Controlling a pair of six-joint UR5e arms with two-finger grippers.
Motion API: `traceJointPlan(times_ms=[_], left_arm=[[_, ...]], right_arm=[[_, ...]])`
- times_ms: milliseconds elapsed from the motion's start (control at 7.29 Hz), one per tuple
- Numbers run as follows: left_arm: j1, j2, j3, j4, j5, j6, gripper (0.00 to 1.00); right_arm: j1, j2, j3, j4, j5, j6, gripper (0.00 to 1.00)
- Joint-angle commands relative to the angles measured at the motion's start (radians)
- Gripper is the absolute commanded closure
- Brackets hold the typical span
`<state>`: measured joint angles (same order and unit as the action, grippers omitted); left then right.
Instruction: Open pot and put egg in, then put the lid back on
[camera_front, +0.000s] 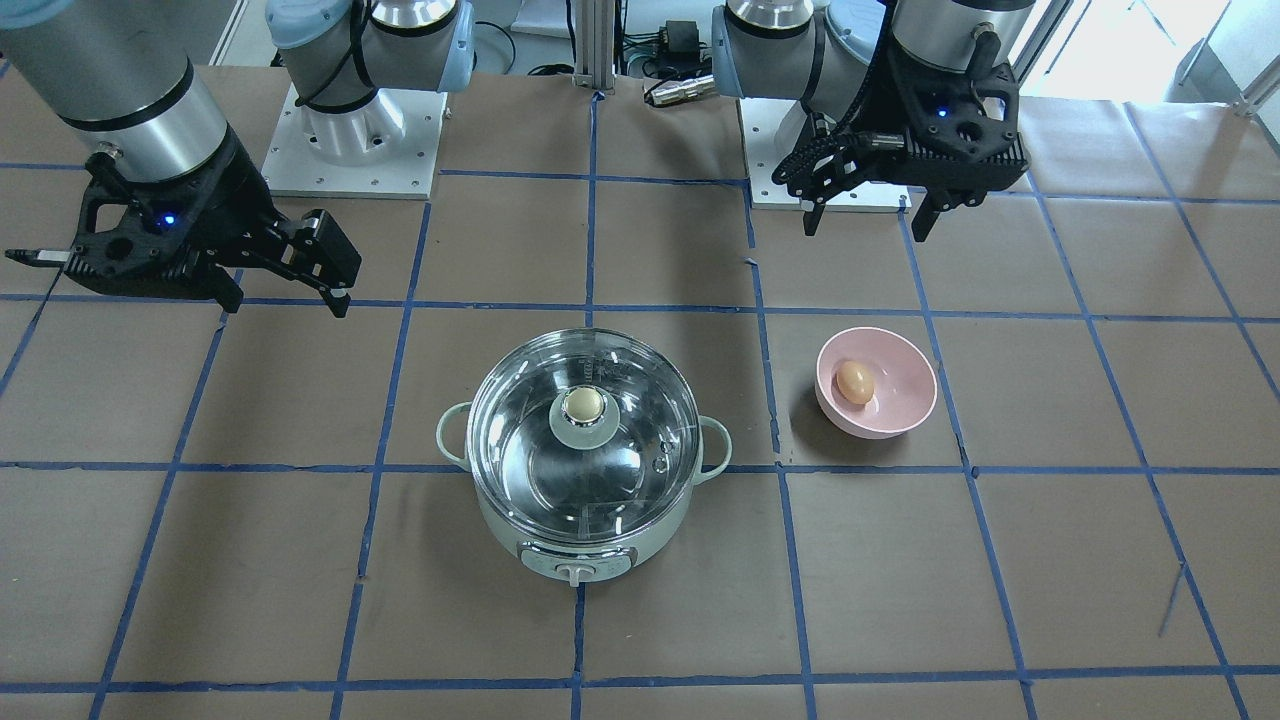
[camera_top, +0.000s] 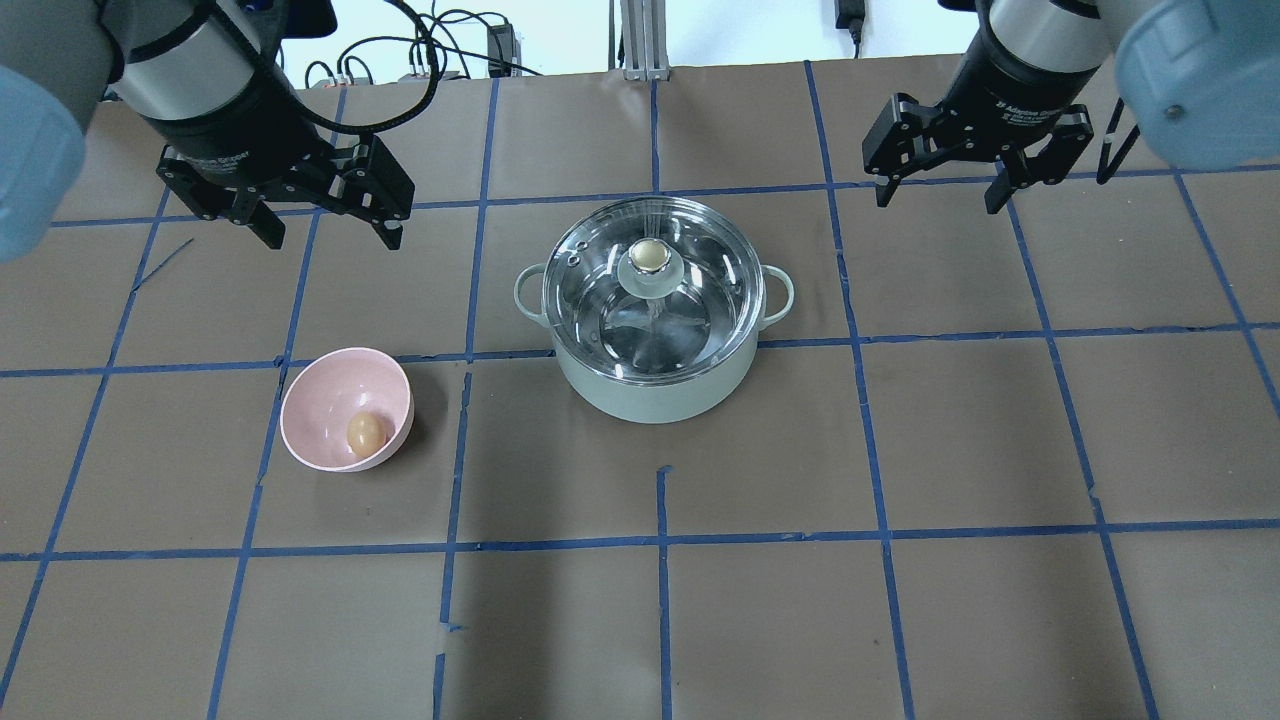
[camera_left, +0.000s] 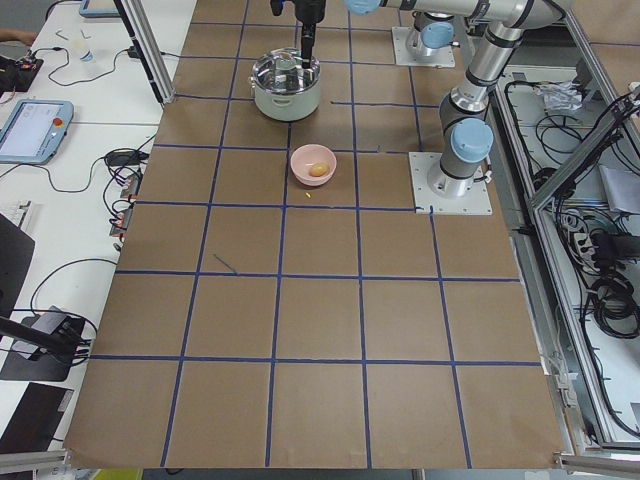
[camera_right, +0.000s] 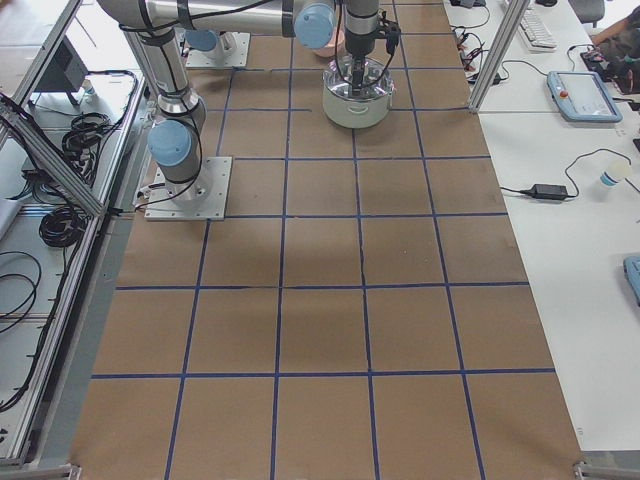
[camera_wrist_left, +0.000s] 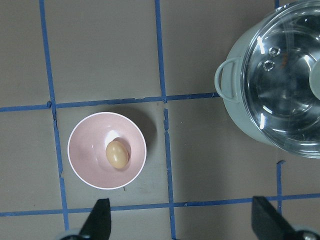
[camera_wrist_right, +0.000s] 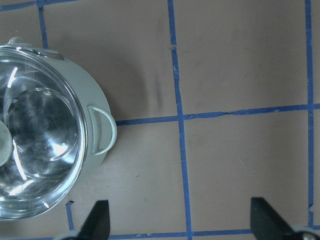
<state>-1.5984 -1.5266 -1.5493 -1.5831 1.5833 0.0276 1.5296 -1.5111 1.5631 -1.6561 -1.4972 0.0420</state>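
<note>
I reckon nothing is done yet. The lid (camera_top: 610, 300) sits on the pot (camera_top: 640, 395), and the egg (camera_top: 366, 434) lies in the pink bowl (camera_top: 300, 400). Both grippers hang empty, fingers spread. The left gripper (camera_top: 330, 232) has the bowl just ahead of its fingers and the pot off toward the other arm. The right gripper (camera_top: 938, 198) has the pot on its inner side, well apart. Lifting the lid, loading the egg and re-lidding are all left. Glare on the glass obscures the pot's inside, which is perhaps empty. Each wrist camera cuts the pot off.
</note>
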Motion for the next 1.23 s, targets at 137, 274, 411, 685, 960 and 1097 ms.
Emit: traceJointPlan(times_ms=[137,274,411,685,960,1097], left_arm=[[0.015,0.0,-0.008,-0.006,0.003,0.017,0.0],[0.041,0.002,-0.027,-0.006,0.004,0.026,0.0],[0.085,0.002,-0.085,0.003,-0.002,0.104,0.0],[0.181,0.0,-0.232,0.096,0.0,0.181,0.02],[0.234,-0.009,-0.43,0.316,0.009,0.237,0.02],[0.264,-0.009,-0.548,0.463,0.009,0.258,0.02]], right_arm=[[-0.005,0.005,-0.001,-0.005,0.003,-0.001,0.0],[-0.006,0.009,-0.009,-0.01,0.009,0.001,0.0],[0.001,0.008,-0.012,-0.03,0.012,0.021,0.0],[0.039,0.034,-0.015,-0.1,0.014,0.071,0.0],[0.172,0.086,-0.017,-0.198,-0.001,0.184,0.0],[0.225,0.112,-0.018,-0.239,-0.005,0.272,0.0]])
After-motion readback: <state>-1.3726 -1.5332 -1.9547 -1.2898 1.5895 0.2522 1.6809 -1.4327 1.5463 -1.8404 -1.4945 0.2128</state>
